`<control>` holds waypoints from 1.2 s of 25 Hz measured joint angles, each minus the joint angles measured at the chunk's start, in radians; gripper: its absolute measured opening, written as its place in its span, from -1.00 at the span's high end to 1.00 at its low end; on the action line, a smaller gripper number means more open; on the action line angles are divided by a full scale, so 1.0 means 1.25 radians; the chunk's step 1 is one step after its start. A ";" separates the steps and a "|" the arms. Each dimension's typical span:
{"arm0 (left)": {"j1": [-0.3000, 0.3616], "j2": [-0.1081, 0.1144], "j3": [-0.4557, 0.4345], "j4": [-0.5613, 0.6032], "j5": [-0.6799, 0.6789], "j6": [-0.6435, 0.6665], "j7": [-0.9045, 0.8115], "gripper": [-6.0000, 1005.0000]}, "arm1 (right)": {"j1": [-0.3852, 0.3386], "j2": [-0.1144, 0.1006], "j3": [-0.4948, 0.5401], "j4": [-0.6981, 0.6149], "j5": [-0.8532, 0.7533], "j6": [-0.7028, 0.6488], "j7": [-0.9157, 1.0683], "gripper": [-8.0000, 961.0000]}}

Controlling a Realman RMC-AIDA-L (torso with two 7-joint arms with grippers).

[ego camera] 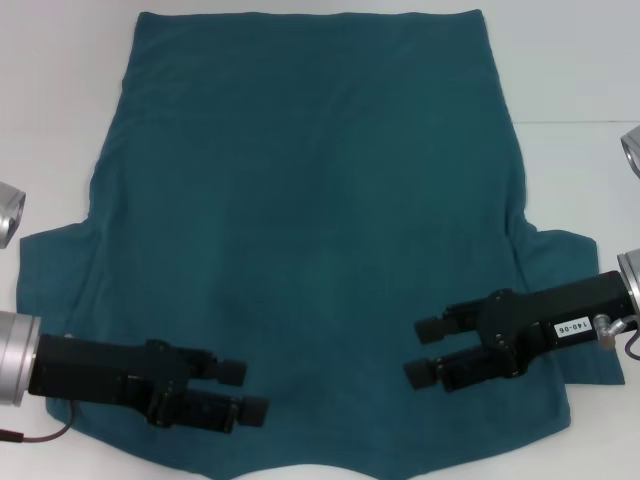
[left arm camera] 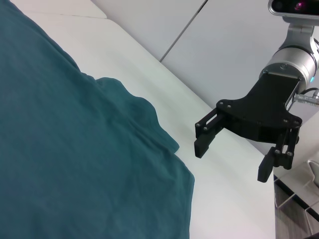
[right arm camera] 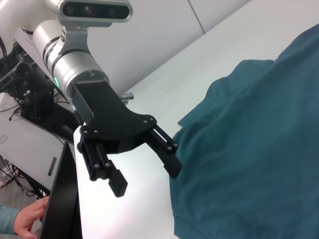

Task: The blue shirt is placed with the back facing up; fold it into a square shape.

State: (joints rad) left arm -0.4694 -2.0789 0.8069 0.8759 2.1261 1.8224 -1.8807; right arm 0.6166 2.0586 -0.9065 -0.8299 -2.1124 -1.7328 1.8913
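The blue shirt (ego camera: 310, 230) lies spread flat on the white table (ego camera: 60, 100), plain side up, with its hem at the far edge and its sleeves out to both sides near me. My left gripper (ego camera: 246, 390) is open and hovers over the shirt's near left part. My right gripper (ego camera: 422, 351) is open over the near right part. The left wrist view shows the shirt (left arm camera: 75, 164) and the open right gripper (left arm camera: 233, 162) beyond a sleeve. The right wrist view shows the shirt (right arm camera: 249, 149) and the open left gripper (right arm camera: 147, 179) at its edge.
Bare white table runs along both sides of the shirt. Silver arm joints show at the left edge (ego camera: 8, 212) and the right edge (ego camera: 632, 150). Beyond the table, the right wrist view shows a dark panel (right arm camera: 62, 199) and a person's hand (right arm camera: 27, 219).
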 joint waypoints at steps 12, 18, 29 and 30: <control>-0.001 -0.001 0.003 0.000 0.000 0.001 -0.001 -0.63 | 0.003 0.001 -0.005 0.011 0.000 0.015 -0.002 -0.76; 0.002 -0.004 -0.001 0.000 -0.004 0.001 -0.011 -0.63 | 0.005 0.003 -0.007 0.011 0.000 0.022 -0.003 -0.76; 0.003 0.052 -0.305 -0.060 -0.001 -0.167 -0.408 -0.63 | 0.034 -0.029 0.036 0.021 0.002 0.143 0.310 -0.75; 0.007 0.058 -0.354 -0.076 -0.001 -0.177 -0.426 -0.62 | 0.041 -0.036 0.048 0.027 0.003 0.149 0.339 -0.75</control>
State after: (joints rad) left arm -0.4603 -2.0061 0.3643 0.7807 2.1251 1.6008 -2.4135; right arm 0.6674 2.0140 -0.8460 -0.7961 -2.1088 -1.5467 2.3156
